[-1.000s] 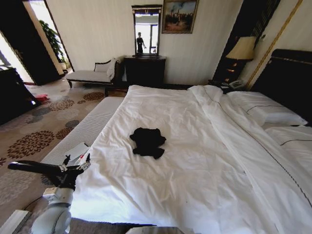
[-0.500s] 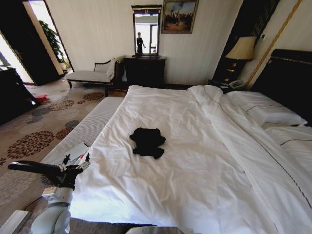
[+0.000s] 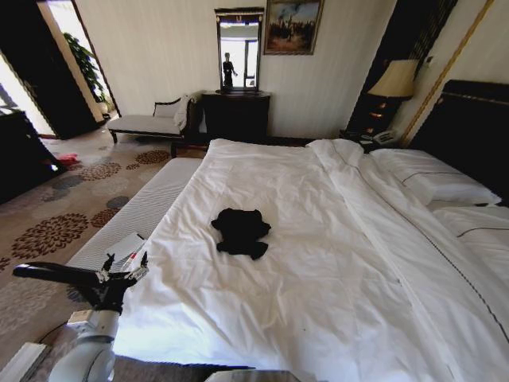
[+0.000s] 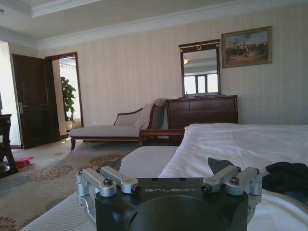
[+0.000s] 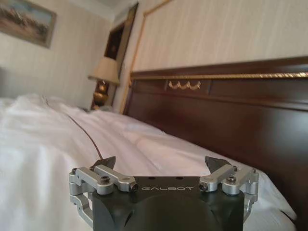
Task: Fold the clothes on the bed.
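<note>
Head view, nearest: the left hand [image 3: 127,267] hangs low at the bed's near left corner, over the edge of the duvet, its fingers apart and holding nothing.
Left wrist view: the same fingers stand spread, with the black T-shirt [image 4: 285,177] lying on the sheet past them, well apart from the hand.
Right wrist view: the right hand [image 5: 163,169] is also spread and empty, above white bedding, facing the dark headboard [image 5: 226,115].
Middle distance: the black T-shirt [image 3: 240,231] lies crumpled in a small heap near the middle of the bed [image 3: 334,278], on the white duvet, touched by neither hand.
Farther: white pillows [image 3: 433,179] lie against the headboard at the right; a lamp [image 3: 395,79] stands beyond them.
Farthest: a cushioned bench [image 3: 147,123], a dark dresser [image 3: 235,115] and a mirror [image 3: 238,49] stand along the back wall.
Change: the left arm has shifted very slightly sideways over the last second; the shirt and the view are as they were.
Meaning for the task: folding appears not yet begun; the garment probably needs spreading flat first, and a reach toward it is still to be made.
</note>
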Motion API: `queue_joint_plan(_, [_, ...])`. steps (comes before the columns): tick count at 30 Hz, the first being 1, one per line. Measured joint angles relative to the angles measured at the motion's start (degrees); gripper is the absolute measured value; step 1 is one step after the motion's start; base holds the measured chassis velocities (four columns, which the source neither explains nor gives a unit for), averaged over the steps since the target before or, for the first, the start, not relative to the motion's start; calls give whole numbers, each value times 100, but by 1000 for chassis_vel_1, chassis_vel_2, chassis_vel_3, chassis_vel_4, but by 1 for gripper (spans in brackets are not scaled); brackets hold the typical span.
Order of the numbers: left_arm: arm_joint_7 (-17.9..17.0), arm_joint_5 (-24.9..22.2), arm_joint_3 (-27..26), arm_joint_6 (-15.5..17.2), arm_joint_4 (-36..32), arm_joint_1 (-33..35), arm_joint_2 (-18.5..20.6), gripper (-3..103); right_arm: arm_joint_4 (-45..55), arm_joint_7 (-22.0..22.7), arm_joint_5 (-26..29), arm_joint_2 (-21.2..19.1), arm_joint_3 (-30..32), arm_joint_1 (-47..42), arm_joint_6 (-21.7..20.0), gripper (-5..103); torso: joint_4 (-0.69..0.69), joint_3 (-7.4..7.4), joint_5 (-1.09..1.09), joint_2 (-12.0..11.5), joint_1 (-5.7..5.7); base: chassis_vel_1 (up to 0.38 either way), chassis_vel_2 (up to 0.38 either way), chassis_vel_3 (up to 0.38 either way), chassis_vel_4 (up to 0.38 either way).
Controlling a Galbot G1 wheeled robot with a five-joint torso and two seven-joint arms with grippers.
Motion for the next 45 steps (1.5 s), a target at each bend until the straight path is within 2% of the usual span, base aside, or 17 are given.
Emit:
queue_joint_plan(10, [75,125,-16,-30,-226,103,78,100,1803,-243,439,156,-219,78,-398,100,-1,0,-1,0,0,0,0,0,0])
queue_joint_plan(14, [75,128,-41,-47,-292,191,42,100,2198,-281,404,167,-326,136,-461,100,0,0,0,0,0,0,0,0,0])
queue_joint_plan(16, [75,153,-75,-66,-324,269,31,100,2553,-201,198,155,-452,225,-589,100,0,0,-1,0,0,0,0,0,0])
queue_joint_plan(20, [74,163,-85,-66,-343,281,7,100,2732,-129,-9,152,-561,317,-703,100,0,0,-1,0,0,0,0,0,0])
queue_joint_plan(24, [36,234,-48,-14,-411,247,-65,100,2914,-104,-463,164,-784,451,-817,100,0,0,0,0,1,0,0,0,0])
queue_joint_plan(29, [41,270,-42,-8,-479,267,-62,100,2879,-464,-558,159,-936,419,-761,100,-1,0,0,0,0,0,0,0,0])
queue_joint_plan(31, [151,268,-45,-61,-570,321,-27,100,2871,-699,-584,160,-1056,395,-735,100,-1,0,0,0,0,0,0,0,0])
queue_joint_plan(33, [184,261,-45,-79,-592,339,-15,100,2871,-721,-595,160,-1085,396,-735,100,-1,0,0,0,0,0,0,0,0])
queue_joint_plan(36, [538,71,-56,-246,-737,530,82,100,2929,-758,-718,142,-1271,481,-903,100,-1,0,0,0,0,0,0,0,0])
queue_joint_plan(39, [671,-12,-80,-311,-802,623,118,100,2951,-728,-826,113,-1327,556,-1025,100,1,0,0,0,1,0,0,0,0])
queue_joint_plan(45, [733,-31,-111,-373,-838,640,130,100,2958,-606,-1031,86,-1463,698,-1229,100,0,0,0,0,0,0,0,0,0])
